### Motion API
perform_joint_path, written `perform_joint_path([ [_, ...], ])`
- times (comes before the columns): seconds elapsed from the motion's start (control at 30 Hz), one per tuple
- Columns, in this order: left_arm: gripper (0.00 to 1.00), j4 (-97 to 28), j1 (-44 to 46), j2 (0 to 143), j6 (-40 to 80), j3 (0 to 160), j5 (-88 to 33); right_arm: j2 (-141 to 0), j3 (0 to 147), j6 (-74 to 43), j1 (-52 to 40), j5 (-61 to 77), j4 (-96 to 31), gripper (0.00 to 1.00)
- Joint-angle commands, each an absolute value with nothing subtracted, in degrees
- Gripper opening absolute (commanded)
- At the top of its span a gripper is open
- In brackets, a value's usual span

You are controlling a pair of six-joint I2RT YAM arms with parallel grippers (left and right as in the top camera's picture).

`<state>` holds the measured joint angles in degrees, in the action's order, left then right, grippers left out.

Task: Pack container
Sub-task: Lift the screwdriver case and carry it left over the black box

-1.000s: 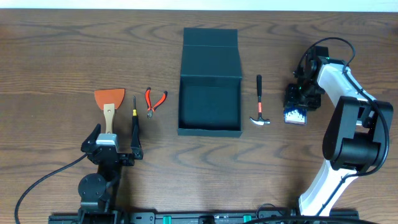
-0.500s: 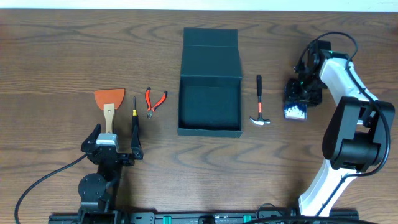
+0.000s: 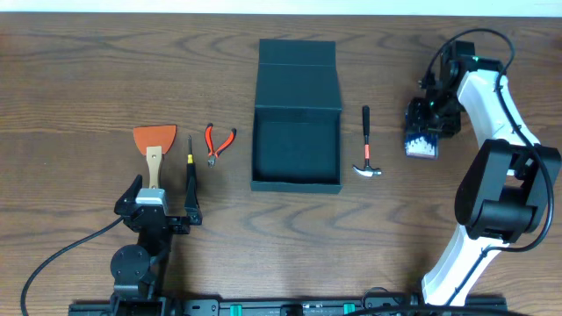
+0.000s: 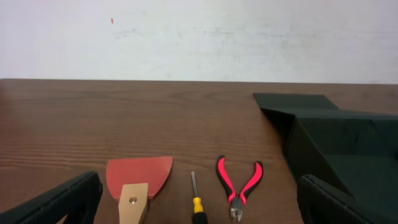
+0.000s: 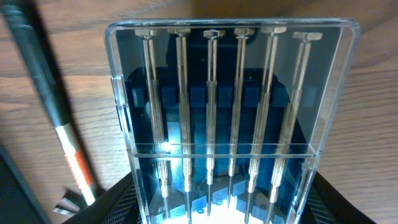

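Observation:
The dark teal container [image 3: 296, 185] stands open at the table's middle, its flap lid [image 3: 298, 75] laid back; it also shows at the right of the left wrist view [image 4: 348, 140]. My right gripper [image 3: 424, 130] is shut on a small blue clear case of silvery bits [image 3: 420, 146], held right of the container. The case fills the right wrist view [image 5: 227, 106] between my fingers [image 5: 227, 211]. My left gripper [image 3: 158, 209] is open and empty near the front left edge, its fingers [image 4: 199, 208] wide apart.
A small hammer [image 3: 366, 145] lies between the container and the case, also in the right wrist view [image 5: 59, 124]. Left of the container lie red pliers [image 3: 218, 142], a screwdriver [image 3: 190, 167] and an orange scraper [image 3: 154, 140].
My right gripper has moved toward the far side of the table, carrying the case of bits. The left arm has not moved.

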<state>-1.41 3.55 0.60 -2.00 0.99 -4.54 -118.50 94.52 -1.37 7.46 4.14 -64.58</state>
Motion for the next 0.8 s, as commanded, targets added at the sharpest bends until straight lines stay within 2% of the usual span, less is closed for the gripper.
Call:
perform_joint_path([
  [0.0,0.98,-3.6,3.73,0.3,-2.94,0.23,-5.58,-118.28,98.72,0.32,6.26,4.54,-65.93,0.32],
  [0.33,0.98,-3.6,3.73,0.3,-2.94,0.23,-5.58,-117.01,109.58,0.32,1.93,4.54,-71.37,0.32],
  [0.77,0.98,-3.6,3.73,0.3,-2.94,0.23,-5.58,-114.48,117.8,-2.96,-9.08,4.54,-75.59,0.3],
])
